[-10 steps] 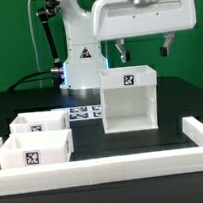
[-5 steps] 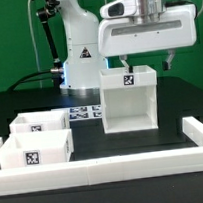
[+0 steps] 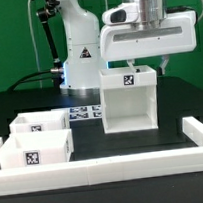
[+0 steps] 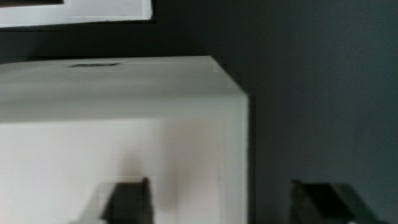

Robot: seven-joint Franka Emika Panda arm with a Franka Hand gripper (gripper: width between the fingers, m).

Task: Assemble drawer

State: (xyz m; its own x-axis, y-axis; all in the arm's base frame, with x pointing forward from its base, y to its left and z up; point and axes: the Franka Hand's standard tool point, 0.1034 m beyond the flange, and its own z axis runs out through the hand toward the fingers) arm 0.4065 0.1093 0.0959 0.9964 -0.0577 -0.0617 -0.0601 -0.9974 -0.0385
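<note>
The white drawer case (image 3: 128,102), an open-fronted box with a marker tag on its top edge, stands mid-table. My gripper (image 3: 146,67) is open and hovers right over the case's top, towards the exterior view's right side. Its fingers reach down to about the top edge. In the wrist view the case (image 4: 125,110) fills the lower left of the frame. One dark fingertip (image 4: 125,203) is over the white surface and the other is over the dark table. My gripper (image 4: 224,205) holds nothing. Two smaller white drawer boxes (image 3: 36,146) with tags sit at the exterior view's front left.
The marker board (image 3: 84,113) lies flat behind the drawer boxes, next to the case. A white rail (image 3: 126,167) runs along the front and turns up at the exterior view's right. The robot base (image 3: 82,51) stands behind.
My gripper has come down towards the top of the drawer case. The furniture parts have not moved.
</note>
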